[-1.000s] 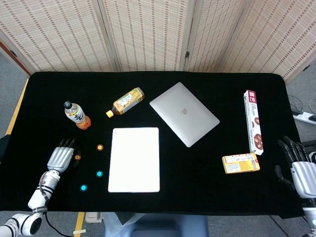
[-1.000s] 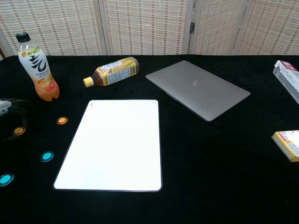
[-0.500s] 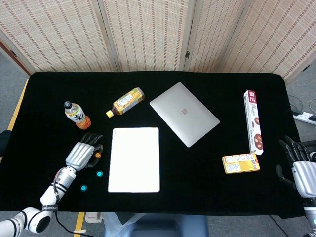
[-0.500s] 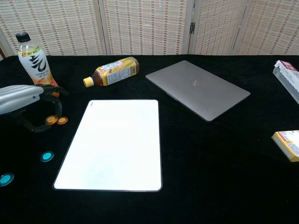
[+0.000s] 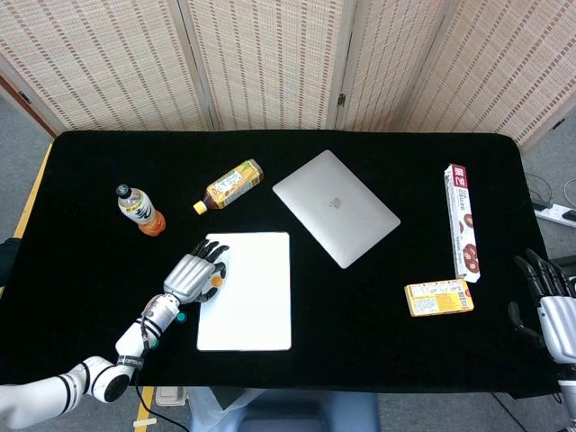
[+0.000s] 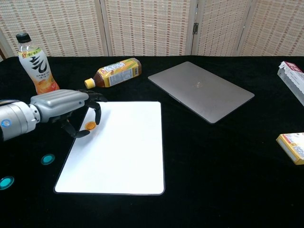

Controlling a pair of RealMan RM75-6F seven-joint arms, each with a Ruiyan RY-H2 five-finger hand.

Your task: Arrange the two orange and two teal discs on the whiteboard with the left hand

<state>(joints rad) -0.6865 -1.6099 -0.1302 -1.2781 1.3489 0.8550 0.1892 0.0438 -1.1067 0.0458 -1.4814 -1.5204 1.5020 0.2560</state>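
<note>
The whiteboard (image 5: 252, 301) (image 6: 123, 152) lies flat at the table's front centre. My left hand (image 5: 192, 275) (image 6: 64, 105) hovers over its upper left edge and pinches an orange disc (image 5: 216, 282) (image 6: 90, 126) between thumb and a finger, just above the board. The second orange disc is hidden behind this hand. One teal disc (image 5: 181, 316) (image 6: 47, 159) lies on the black cloth left of the board, and another teal disc (image 6: 5, 182) lies further left, near the front edge. My right hand (image 5: 547, 306) is held up by the far right table edge, fingers apart and empty.
An upright orange drink bottle (image 5: 139, 210) (image 6: 37, 61) stands behind the left hand. A tea bottle (image 5: 232, 184) (image 6: 114, 72) lies on its side behind the board. A closed laptop (image 5: 335, 207) (image 6: 202, 90), a long biscuit box (image 5: 463, 220) and a yellow box (image 5: 438, 298) sit to the right.
My left hand picked an orange disc from the cloth at the far left and carried it right, over the whiteboard's left edge. The right hand stayed still.
</note>
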